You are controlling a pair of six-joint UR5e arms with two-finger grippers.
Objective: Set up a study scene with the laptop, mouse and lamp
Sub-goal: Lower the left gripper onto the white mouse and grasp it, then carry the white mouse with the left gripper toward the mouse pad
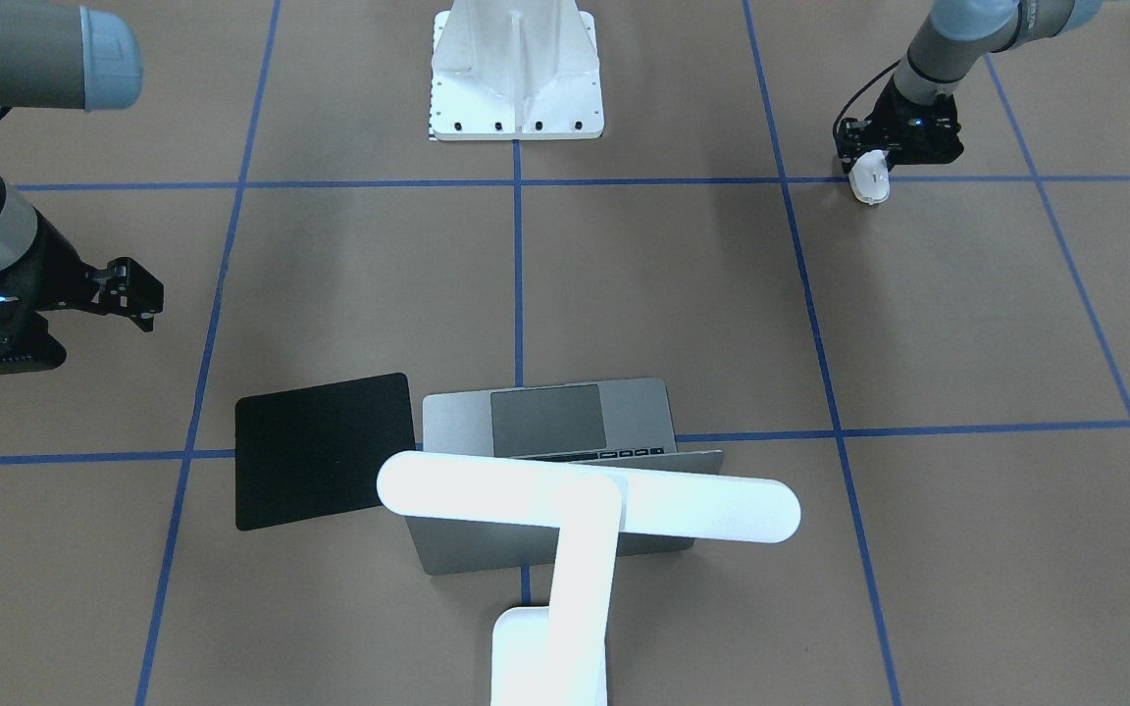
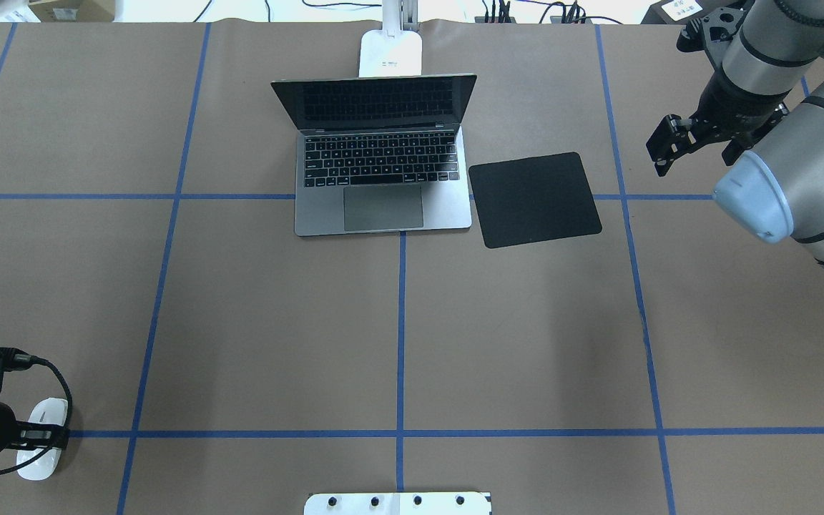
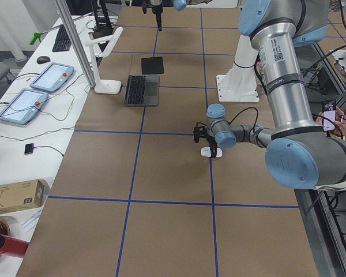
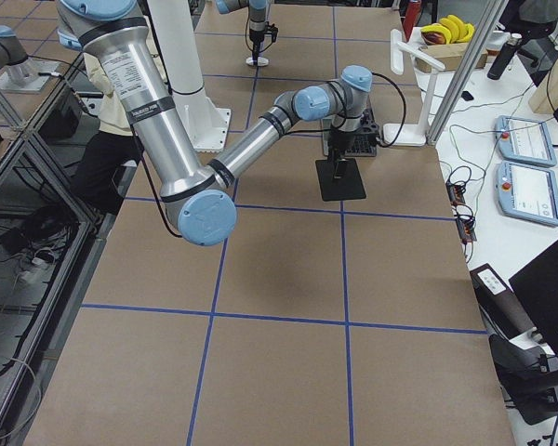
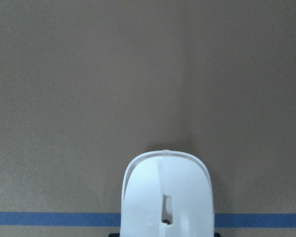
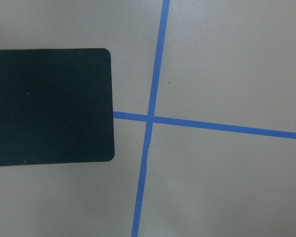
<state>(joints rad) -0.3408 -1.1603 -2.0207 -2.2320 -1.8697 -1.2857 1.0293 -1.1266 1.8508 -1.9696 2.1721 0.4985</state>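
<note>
The open grey laptop [image 2: 383,164] sits at the far middle of the table, keyboard toward the robot. Behind it stands the white lamp [image 1: 585,500], its base [image 2: 390,54] at the table's far edge. The white mouse [image 2: 43,436] lies on a blue tape line at the near left. My left gripper [image 2: 41,433] is down over it, and in the left wrist view the mouse [image 5: 166,197] shows dark fingertips against both its sides. My right gripper [image 2: 662,150] hangs open and empty above the table, right of the black mat [image 2: 533,199].
The black square mat [image 1: 320,449] lies flat right beside the laptop [image 1: 545,417]. The robot's white ribbed pedestal [image 1: 516,78] stands at the near middle edge. Blue tape lines grid the brown table. Tablets and cables lie on a side bench beyond the lamp.
</note>
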